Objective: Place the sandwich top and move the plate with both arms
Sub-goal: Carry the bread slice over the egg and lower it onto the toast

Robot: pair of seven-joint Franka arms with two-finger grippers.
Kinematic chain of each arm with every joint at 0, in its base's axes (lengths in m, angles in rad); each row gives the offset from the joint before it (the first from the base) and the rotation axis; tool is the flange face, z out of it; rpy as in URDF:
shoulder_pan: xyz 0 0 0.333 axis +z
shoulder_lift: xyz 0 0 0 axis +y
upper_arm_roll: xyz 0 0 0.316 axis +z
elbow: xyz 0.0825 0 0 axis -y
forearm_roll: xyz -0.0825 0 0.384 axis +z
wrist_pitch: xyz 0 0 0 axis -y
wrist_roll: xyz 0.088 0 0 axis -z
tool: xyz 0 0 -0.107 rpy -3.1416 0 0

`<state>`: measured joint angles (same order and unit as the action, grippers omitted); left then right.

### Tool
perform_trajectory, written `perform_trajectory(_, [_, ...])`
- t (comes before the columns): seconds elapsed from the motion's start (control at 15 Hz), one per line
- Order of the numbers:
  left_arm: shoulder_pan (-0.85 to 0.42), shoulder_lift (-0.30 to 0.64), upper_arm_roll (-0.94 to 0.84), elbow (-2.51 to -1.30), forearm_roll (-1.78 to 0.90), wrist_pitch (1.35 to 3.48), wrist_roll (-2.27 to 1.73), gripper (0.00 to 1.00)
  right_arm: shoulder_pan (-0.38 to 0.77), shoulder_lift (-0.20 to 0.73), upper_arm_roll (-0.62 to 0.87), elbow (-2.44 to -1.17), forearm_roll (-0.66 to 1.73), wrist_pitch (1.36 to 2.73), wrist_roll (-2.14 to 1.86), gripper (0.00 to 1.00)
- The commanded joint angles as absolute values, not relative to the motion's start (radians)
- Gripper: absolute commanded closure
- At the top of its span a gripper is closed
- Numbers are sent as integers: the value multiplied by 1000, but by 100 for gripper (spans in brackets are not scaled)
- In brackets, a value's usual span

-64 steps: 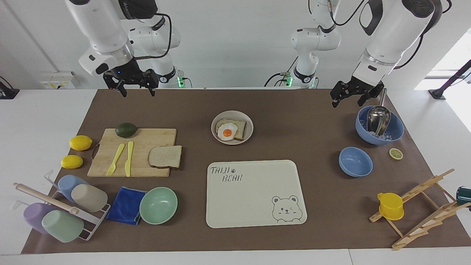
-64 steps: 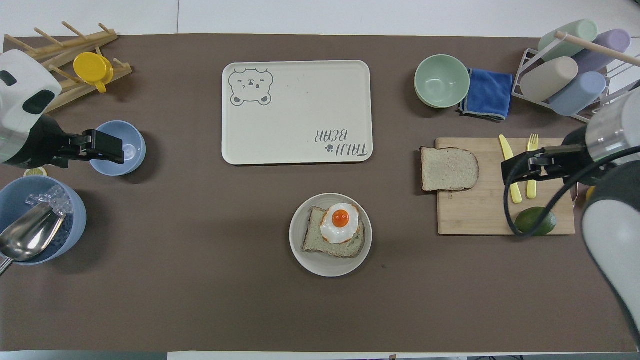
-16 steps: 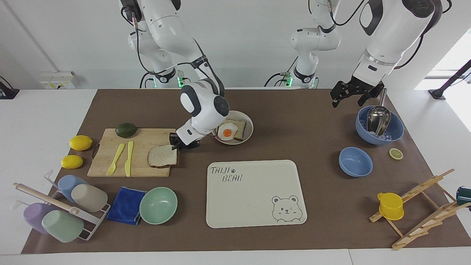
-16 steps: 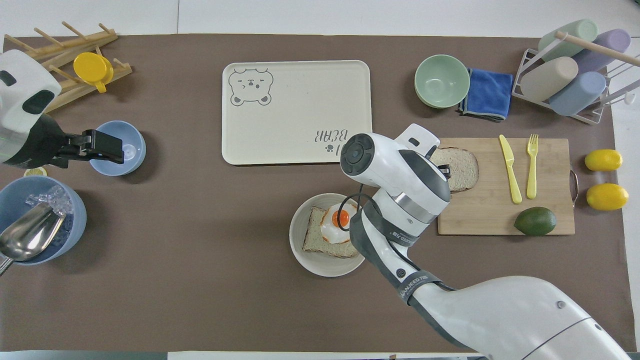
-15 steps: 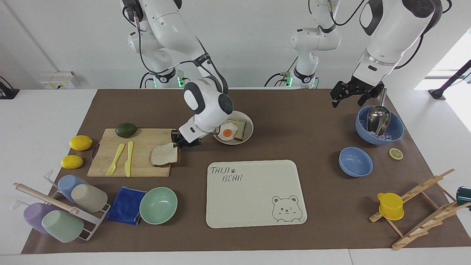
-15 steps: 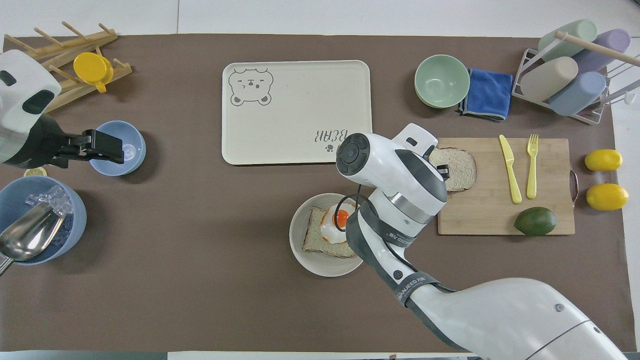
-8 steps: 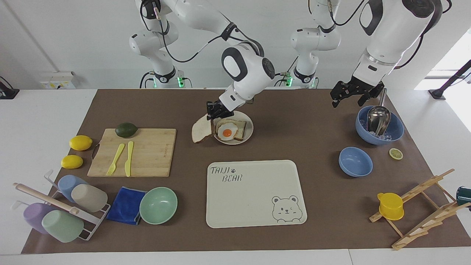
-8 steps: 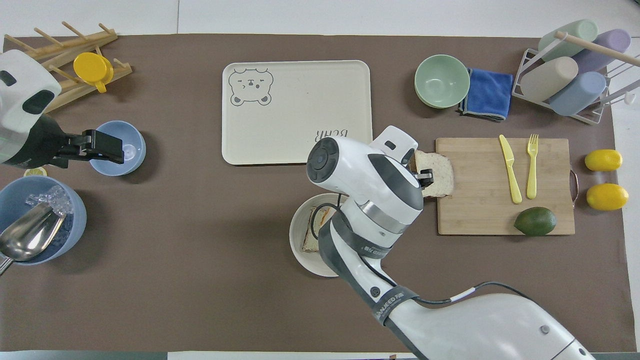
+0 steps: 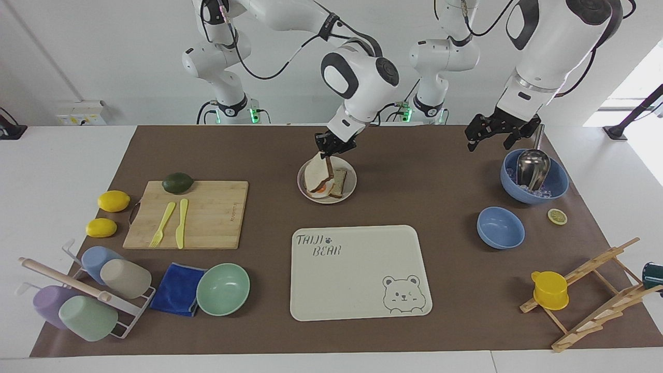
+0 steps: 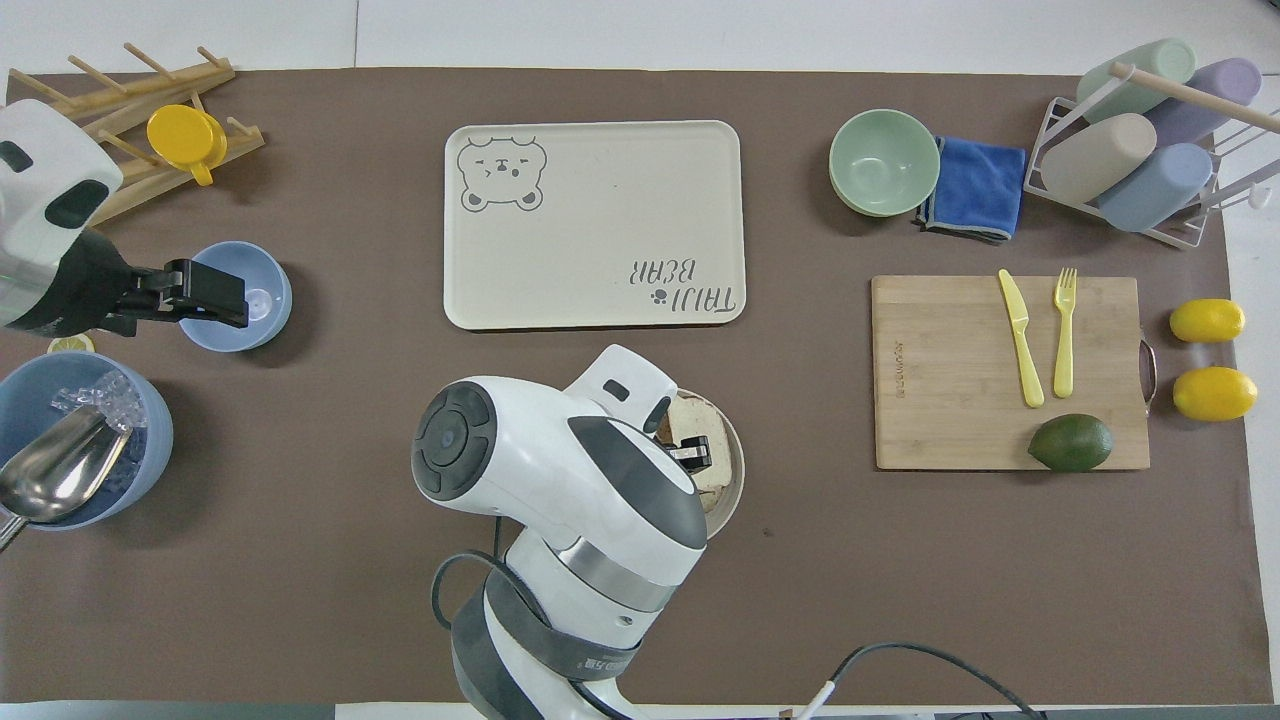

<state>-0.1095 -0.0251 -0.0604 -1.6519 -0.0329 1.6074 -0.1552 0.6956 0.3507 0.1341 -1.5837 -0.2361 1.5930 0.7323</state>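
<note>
Right gripper (image 9: 328,154) dangles sandwich top (image 9: 317,175), seemingly brushing plate (image 9: 352,182).

Matt brown paper-looking table cover (image 9: 414,171) under everything. Pale bamboo-wood cutting board (image 9: 202,212), smooth, off toward the right gripper's (image 9: 329,151) end. Glossy metal scoop (image 9: 531,168) below the left gripper (image 9: 494,135). Smooth beige plate (image 9: 350,190), probably plastic.

In the overhead view most of the plate (image 10: 735,470) and part of the sandwich top (image 10: 690,412) are covered by the right arm (image 10: 560,480). The fried egg (image 9: 319,189) is largely hidden by the hanging slice in the facing view. The ice scoop (image 10: 50,478) is cut off by the frame edge.
</note>
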Motion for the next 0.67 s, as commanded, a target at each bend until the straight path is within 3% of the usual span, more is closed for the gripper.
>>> perform_trajectory(0.0, [-100,-35,-61,-1651,-41,1600,-147,0,678,333,146,-1644,-207,1637,765,100])
perform_trajectory(0.6, [-100,-35,-61,-1654,-41,1614,-149,0,676,324,147,-1683,-193,1700,770,100])
